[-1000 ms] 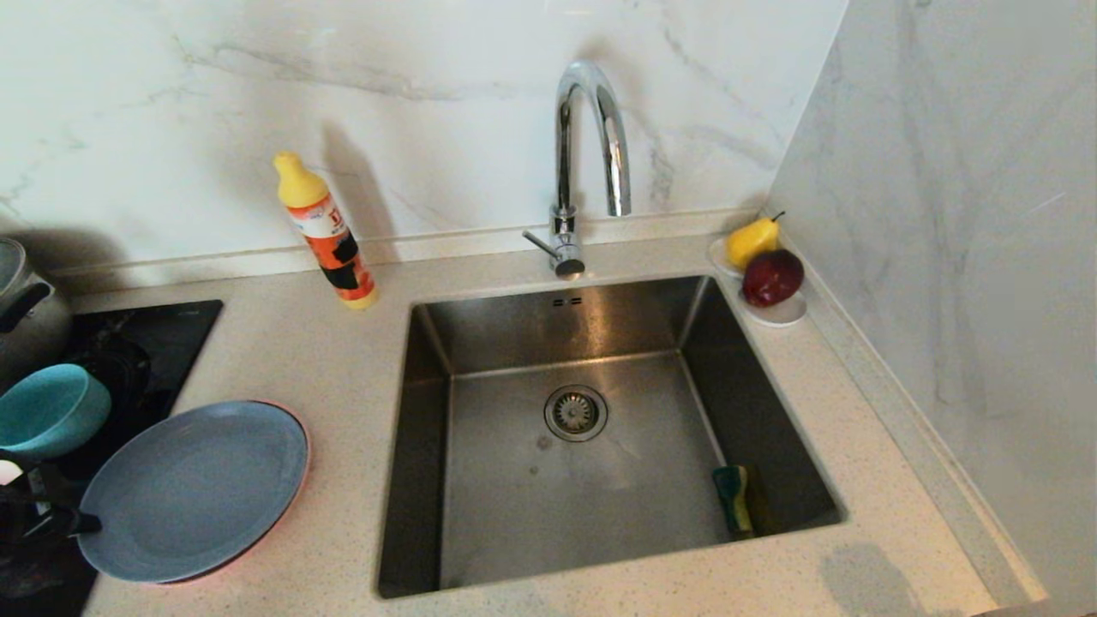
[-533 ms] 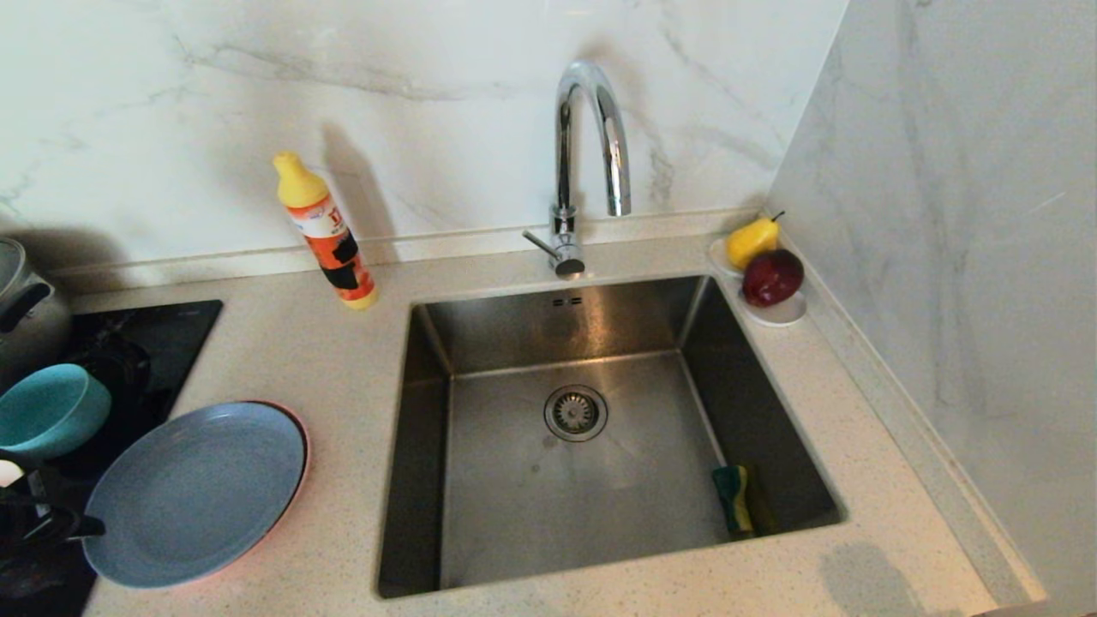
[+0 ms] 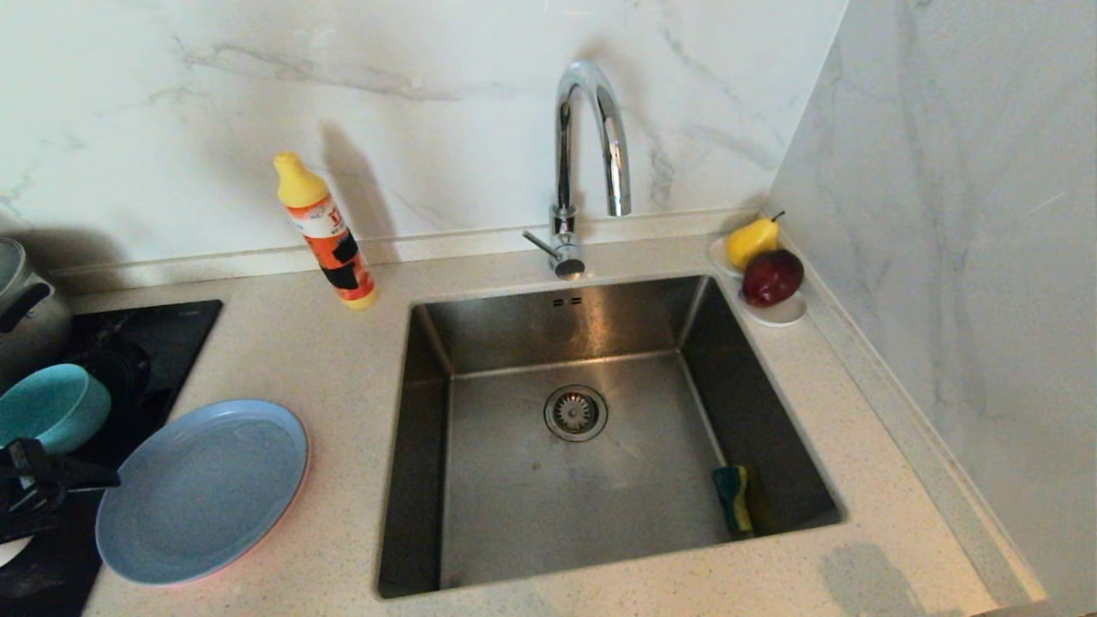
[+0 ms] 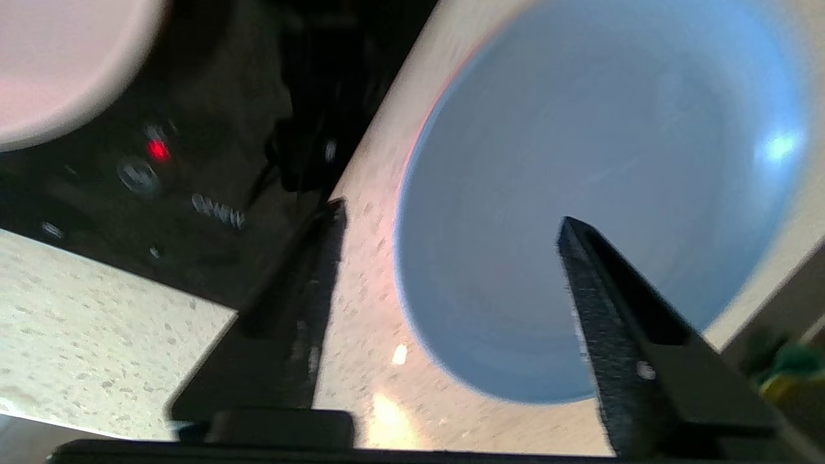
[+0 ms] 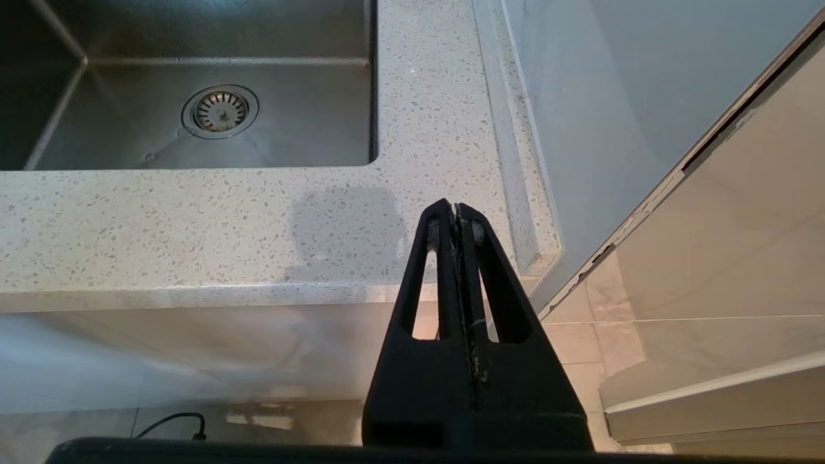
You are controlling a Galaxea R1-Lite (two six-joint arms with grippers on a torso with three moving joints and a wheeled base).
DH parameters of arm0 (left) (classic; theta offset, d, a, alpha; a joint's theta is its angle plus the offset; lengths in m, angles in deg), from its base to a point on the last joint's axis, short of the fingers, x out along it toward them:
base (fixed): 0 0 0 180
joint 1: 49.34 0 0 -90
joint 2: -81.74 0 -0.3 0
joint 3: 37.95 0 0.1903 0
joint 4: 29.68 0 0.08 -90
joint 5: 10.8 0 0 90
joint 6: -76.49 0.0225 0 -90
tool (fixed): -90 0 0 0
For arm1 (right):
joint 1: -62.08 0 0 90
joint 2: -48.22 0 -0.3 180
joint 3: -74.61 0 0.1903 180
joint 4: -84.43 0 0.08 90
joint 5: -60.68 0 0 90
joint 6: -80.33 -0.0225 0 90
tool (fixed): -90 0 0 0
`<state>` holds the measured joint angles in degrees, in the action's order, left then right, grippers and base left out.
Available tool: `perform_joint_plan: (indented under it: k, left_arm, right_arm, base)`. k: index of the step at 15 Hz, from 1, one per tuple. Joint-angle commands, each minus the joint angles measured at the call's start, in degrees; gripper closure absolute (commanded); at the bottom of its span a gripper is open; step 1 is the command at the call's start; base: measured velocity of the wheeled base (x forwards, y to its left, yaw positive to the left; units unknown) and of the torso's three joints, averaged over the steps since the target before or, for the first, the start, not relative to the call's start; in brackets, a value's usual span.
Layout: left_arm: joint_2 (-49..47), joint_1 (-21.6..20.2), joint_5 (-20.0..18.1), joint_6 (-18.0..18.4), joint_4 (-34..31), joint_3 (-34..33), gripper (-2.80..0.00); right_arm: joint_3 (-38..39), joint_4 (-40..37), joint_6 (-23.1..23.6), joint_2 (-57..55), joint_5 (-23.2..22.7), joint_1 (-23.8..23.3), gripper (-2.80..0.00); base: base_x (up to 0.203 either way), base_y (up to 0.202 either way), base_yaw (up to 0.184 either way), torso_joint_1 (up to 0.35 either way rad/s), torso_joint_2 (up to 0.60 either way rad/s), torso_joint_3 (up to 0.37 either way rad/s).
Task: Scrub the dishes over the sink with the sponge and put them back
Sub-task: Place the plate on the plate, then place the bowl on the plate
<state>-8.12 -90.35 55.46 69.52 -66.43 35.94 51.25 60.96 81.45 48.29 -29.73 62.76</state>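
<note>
The left end effector (image 4: 445,225), fingers spread, hangs at the near-left rim of the grey-blue plate (image 3: 201,491), which lies on the bench (image 3: 343,377) left of the sink (image 3: 591,428). The sponge (image 3: 734,497) leans in the sink's near-right corner. The right end effector (image 5: 456,216), pressed together, sits parked above the bench's near edge.

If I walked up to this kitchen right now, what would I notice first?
Probably the big steel sink in the middle, with the yellow-and-green sponge standing against its right wall. Next, the grey-blue plate on the counter to the left, with the left gripper open beside its rim. The orange dish soap bottle and the pear and red apple at the back add colour.
</note>
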Motion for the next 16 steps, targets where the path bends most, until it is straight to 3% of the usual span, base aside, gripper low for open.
perform_joint_plan:
  k: [1, 4, 10, 14, 15, 16]
  left_arm:
    - [2.3, 0.0, 0.4, -0.9, -0.4, 3.2, 0.00]
    - [2.3, 0.0, 1.4, -0.1, -0.4, 7.1, 0.00]
    - [-5.9, 0.0, 8.4, 4.2, -0.3, 16.6, 0.00]
    - [-11.7, -1.6, 15.4, 5.9, -1.8, 18.4, 0.00]
    - [-11.7, -1.7, 15.4, 5.7, -1.9, 18.4, -2.80]
    - [-11.7, -1.7, 15.5, 5.2, -2.3, 18.6, -2.80]
  right_arm:
    - [0.0, 0.0, 0.0, 0.1, 0.0, 0.0, 0.00]
    - [0.0, 0.0, 0.0, 0.1, 0.0, 0.0, 0.00]
    - [0.0, 0.0, 0.0, 0.1, -0.1, 0.0, 0.00]
    - [0.0, 0.0, 0.0, 0.1, 0.0, 0.0, 0.00]
    - [0.0, 0.0, 0.0, 0.1, 0.0, 0.0, 0.00]
    - [0.0, 0.0, 0.0, 0.1, 0.0, 0.0, 0.00]
  base:
    - [0.000, 0.000, 0.000, 0.000, 0.00, 0.000]
    - [0.000, 0.000, 0.000, 0.000, 0.00, 0.000]
    - [0.000, 0.000, 0.000, 0.000, 0.00, 0.000]
    - [0.000, 0.000, 0.000, 0.000, 0.00, 0.000]
    - [0.000, 0.000, 0.000, 0.000, 0.00, 0.000]
    - [0.000, 0.000, 0.000, 0.000, 0.00, 0.000]
